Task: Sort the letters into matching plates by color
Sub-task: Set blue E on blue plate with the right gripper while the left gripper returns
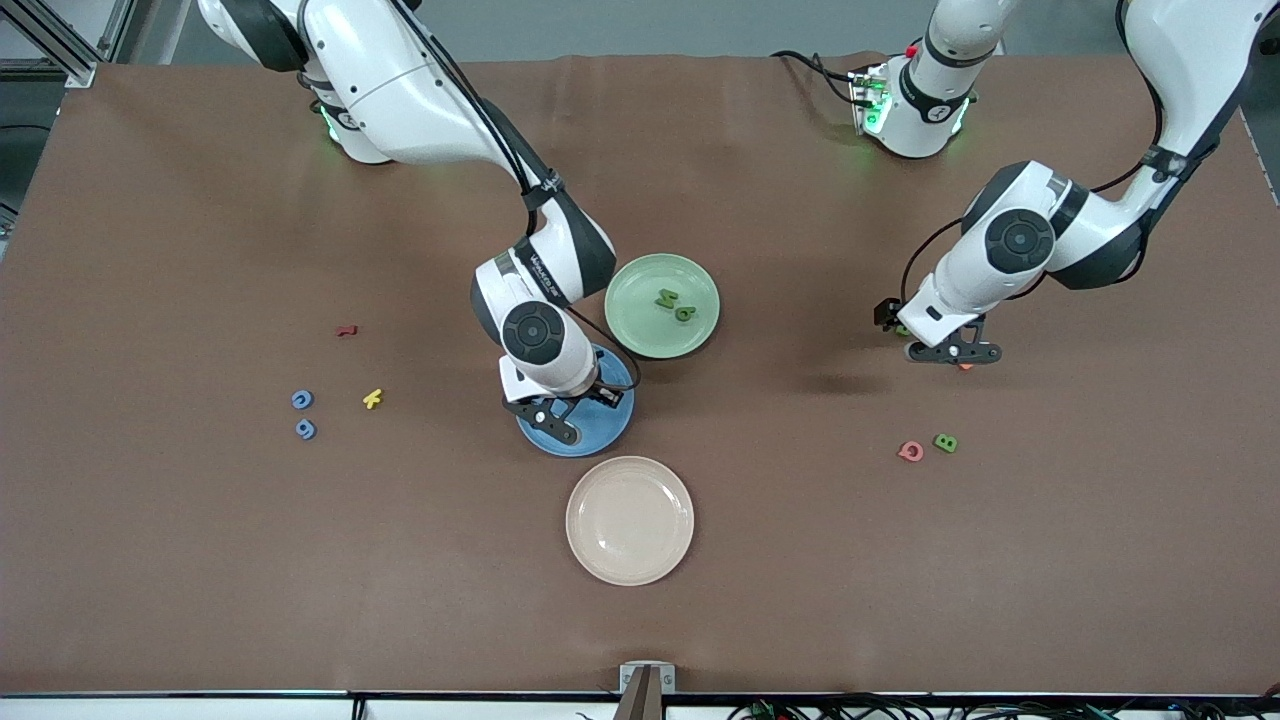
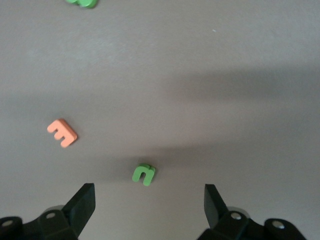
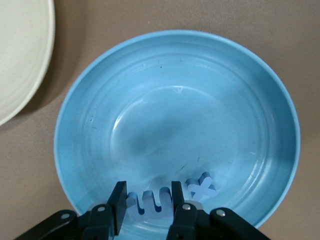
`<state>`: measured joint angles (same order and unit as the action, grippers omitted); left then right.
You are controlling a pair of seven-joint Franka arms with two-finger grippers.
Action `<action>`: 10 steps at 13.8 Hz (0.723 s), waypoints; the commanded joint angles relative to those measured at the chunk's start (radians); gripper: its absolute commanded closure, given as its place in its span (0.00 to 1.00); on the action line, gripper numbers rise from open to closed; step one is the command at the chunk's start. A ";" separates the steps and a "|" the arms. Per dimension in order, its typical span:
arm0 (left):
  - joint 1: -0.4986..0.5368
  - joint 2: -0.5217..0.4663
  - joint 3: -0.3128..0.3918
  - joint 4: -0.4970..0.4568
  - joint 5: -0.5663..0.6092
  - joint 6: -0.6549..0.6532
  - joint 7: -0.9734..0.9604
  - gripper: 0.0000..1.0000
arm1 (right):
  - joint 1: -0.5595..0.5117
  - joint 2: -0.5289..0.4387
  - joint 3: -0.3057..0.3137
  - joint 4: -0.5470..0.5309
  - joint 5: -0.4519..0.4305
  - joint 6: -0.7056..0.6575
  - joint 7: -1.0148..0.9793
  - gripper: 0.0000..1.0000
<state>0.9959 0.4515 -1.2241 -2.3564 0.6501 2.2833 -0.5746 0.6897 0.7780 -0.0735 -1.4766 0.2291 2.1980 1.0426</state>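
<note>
Over the blue plate (image 3: 100, 120), a blue letter (image 3: 149, 202) is clamped in the right pincer (image 3: 148, 202); the left pincer (image 2: 150, 200), spread apart, is poised directly above a green letter (image 2: 144, 173).

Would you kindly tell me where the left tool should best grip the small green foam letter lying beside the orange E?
Come straight down from above and pinch across the small green foam letter's two outer sides; it lies flat on the table, apart from the orange E.
</note>
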 commanded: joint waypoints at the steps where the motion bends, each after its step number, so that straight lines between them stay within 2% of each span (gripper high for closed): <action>1: 0.013 0.044 -0.014 -0.032 0.113 0.045 0.016 0.06 | 0.013 0.021 -0.009 0.030 0.016 0.000 0.017 0.82; 3: 0.012 0.056 -0.012 -0.037 0.155 0.047 0.016 0.14 | 0.014 0.026 -0.009 0.030 0.016 -0.001 0.017 0.80; 5: 0.012 0.075 -0.006 -0.044 0.166 0.047 0.018 0.26 | 0.014 0.026 -0.009 0.030 0.018 -0.001 0.017 0.72; 6: 0.012 0.076 0.008 -0.049 0.181 0.048 0.016 0.28 | 0.014 0.026 -0.009 0.030 0.018 -0.003 0.016 0.60; 7: 0.012 0.082 0.023 -0.053 0.189 0.059 0.016 0.28 | 0.014 0.024 -0.009 0.030 0.016 -0.004 0.008 0.39; 8: 0.012 0.088 0.032 -0.060 0.198 0.073 0.016 0.28 | 0.014 0.020 -0.009 0.030 0.015 -0.012 0.005 0.32; 10: 0.012 0.117 0.057 -0.061 0.241 0.088 0.016 0.28 | 0.013 0.000 -0.011 0.033 0.009 -0.020 0.001 0.23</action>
<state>0.9963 0.5363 -1.1833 -2.4076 0.8448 2.3446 -0.5689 0.6939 0.7870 -0.0737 -1.4691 0.2293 2.1989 1.0459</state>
